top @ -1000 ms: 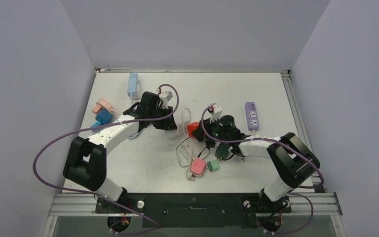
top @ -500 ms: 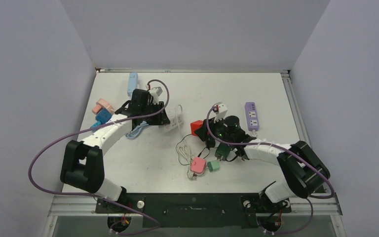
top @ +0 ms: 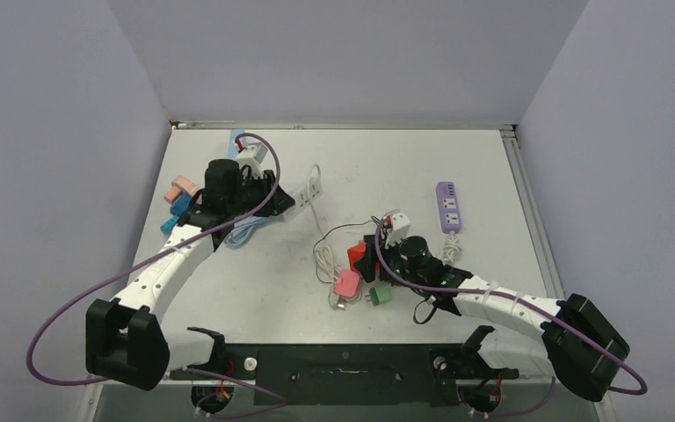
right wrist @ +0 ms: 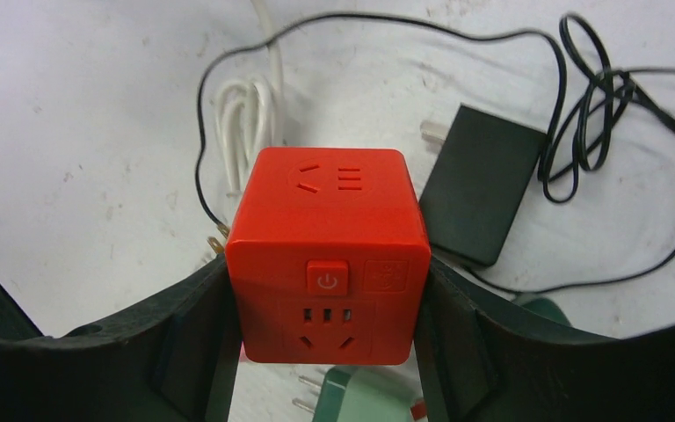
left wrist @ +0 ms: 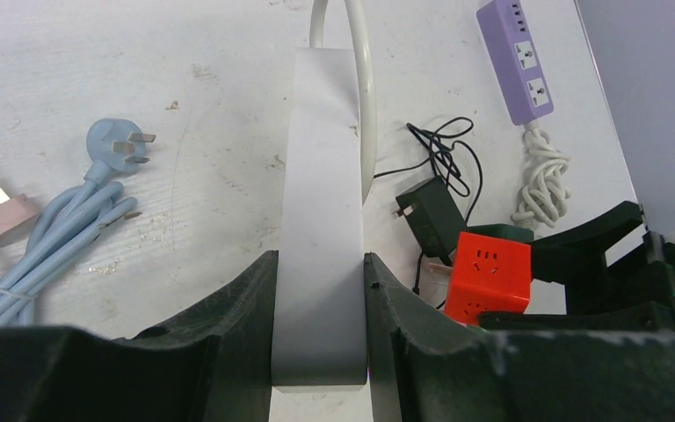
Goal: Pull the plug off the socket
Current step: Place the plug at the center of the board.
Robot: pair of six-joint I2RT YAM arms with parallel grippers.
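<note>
My left gripper [left wrist: 319, 290] is shut on a white socket strip [left wrist: 325, 176], holding it by its long sides at the back left of the table [top: 314, 186]. The strip's white cord [top: 318, 230] trails down to a coil beside the red cube socket [top: 357, 257]. My right gripper [right wrist: 327, 303] is shut on that red cube [right wrist: 327, 229], one jaw on each side. The cube's top and front faces have nothing plugged into them. Brass prongs [right wrist: 215, 242] show at its left edge; I cannot tell which plug they belong to.
A black adapter [right wrist: 483, 180] with a thin black cord lies right of the cube. A pink adapter [top: 347, 283] and a green one [top: 381, 294] lie just in front. A purple strip [top: 447, 207] is at the right, a light-blue cable and plug [left wrist: 114, 145] at the left.
The left arm has carried the white strip back and left, away from the red cube. The right arm has drawn the cube toward the near edge. Both grips are unchanged.
</note>
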